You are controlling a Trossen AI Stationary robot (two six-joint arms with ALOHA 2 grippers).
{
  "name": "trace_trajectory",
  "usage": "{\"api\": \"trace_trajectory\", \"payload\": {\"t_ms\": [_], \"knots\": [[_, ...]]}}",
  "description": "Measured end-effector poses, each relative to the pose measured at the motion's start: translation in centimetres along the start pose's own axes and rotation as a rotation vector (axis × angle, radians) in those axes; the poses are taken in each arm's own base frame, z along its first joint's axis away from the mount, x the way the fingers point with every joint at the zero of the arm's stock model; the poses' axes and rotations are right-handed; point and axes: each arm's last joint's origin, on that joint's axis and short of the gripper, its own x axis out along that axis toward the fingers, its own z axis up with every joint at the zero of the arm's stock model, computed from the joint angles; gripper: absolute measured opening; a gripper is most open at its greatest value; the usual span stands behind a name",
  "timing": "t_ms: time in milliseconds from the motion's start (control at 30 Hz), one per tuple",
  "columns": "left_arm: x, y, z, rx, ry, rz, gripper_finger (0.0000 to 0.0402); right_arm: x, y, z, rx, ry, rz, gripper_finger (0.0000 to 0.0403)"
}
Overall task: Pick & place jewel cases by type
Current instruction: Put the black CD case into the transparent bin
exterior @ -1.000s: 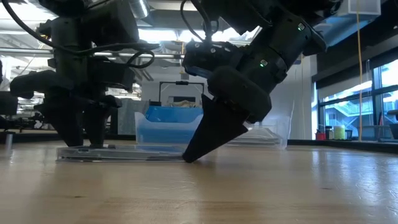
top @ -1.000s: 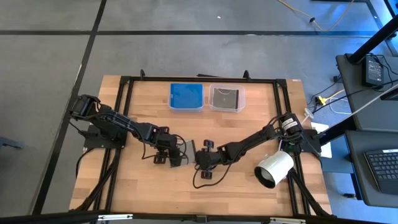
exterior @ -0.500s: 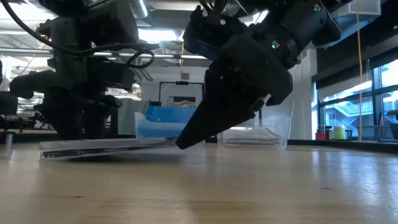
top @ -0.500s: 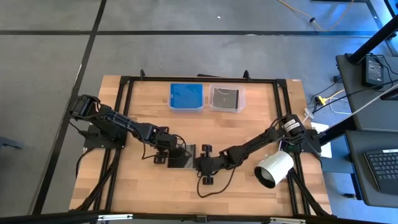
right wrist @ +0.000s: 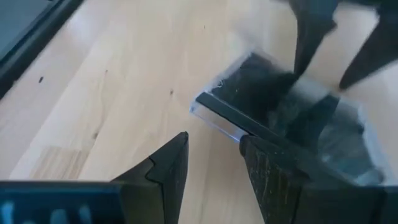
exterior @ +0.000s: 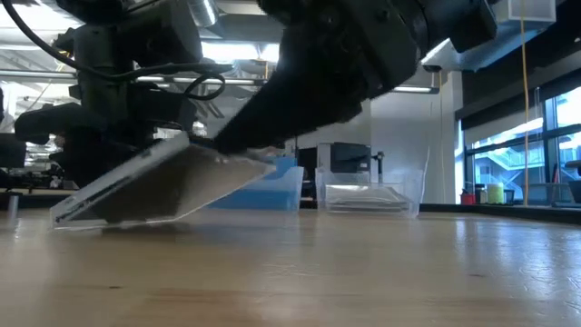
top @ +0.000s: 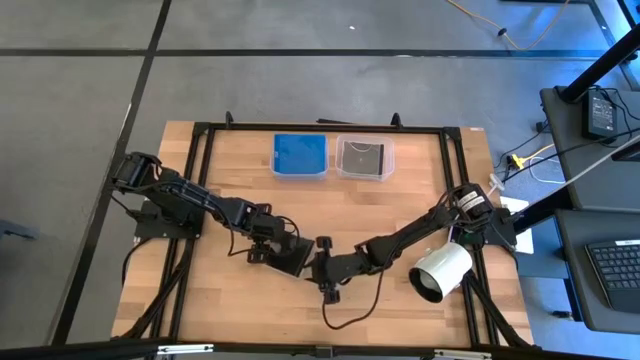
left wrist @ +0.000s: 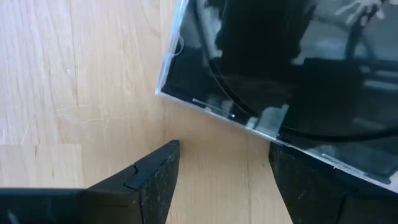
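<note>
Since the earlier frames the dark jewel case (exterior: 172, 186), then flat on the table (top: 400, 215), is now tilting up, its far edge levered by the right gripper (top: 318, 262) while the near edge is resting on the wood. The left gripper (top: 275, 245) is waiting just beside it, fingers spread wide and empty; the right fingers (right wrist: 273, 168) are standing partly apart under the raised edge. The pick is underway; next, one gripper must close on the raised edge, then carry it to the clear tub (top: 363, 158) holding a dark case, not the blue-filled tub (top: 300, 155).

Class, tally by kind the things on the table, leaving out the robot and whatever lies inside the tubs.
Plastic tubs: 2, the blue-filled tub and the clear tub
Loose dark jewel case: 1
White cylinder: 1
Total: 4
</note>
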Motion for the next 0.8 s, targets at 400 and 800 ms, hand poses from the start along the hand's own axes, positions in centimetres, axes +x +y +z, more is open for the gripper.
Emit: {"api": "trace_trajectory", "payload": {"t_ms": [400,800], "knots": [[0.0,-0.3,-0.1,0.006,-0.002,0.003,0.0246,0.0,-1.1,1.5,-0.265,-0.105,-0.207,0.0163],[-0.1,-1.2,0.1,-0.003,-0.035,0.010,0.0246,2.7,-3.3,-1.6,-0.269,0.010,-0.257,0.0163]]}}
